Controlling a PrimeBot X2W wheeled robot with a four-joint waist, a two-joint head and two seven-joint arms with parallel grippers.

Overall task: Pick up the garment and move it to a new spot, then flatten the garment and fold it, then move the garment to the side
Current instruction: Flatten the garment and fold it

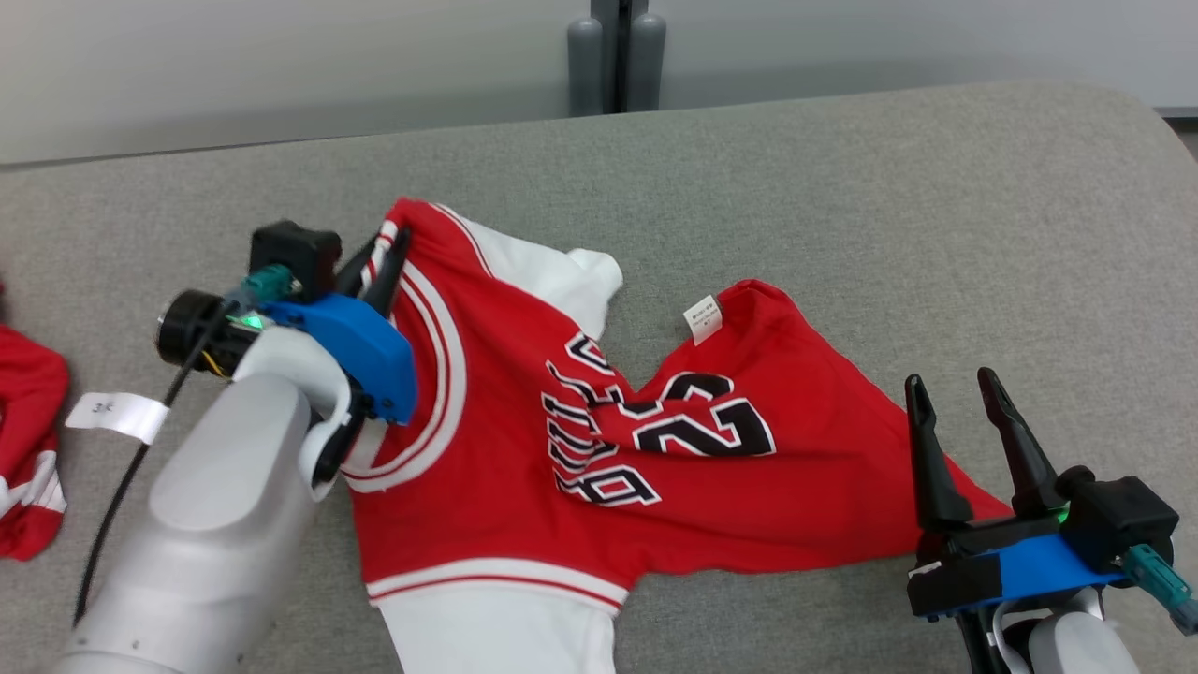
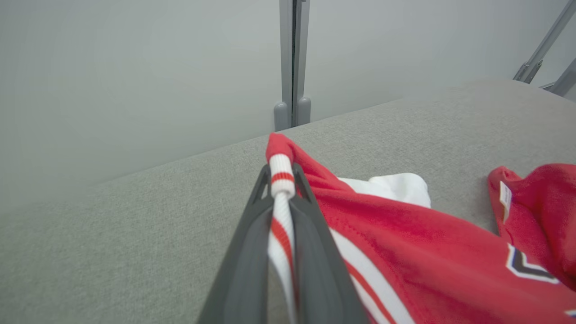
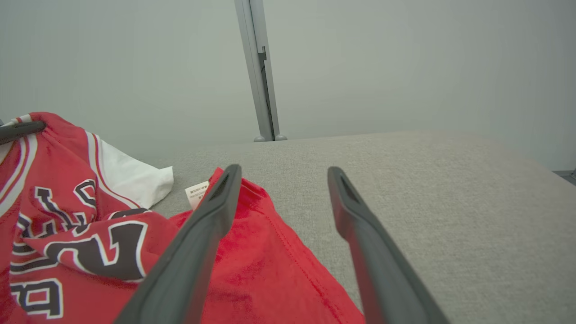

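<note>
The left claw is pinching the striped trim edge of the red jersey, which is lying crumpled mid-table, while the right claw is hovering with jaws apart over the jersey's right corner, gray surface spreading wide beyond.

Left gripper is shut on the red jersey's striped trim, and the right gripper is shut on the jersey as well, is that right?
Not quite. The left gripper is shut on the striped trim of the red jersey, but the right gripper is open and holds nothing; the right wrist view shows its jaws spread.
</note>
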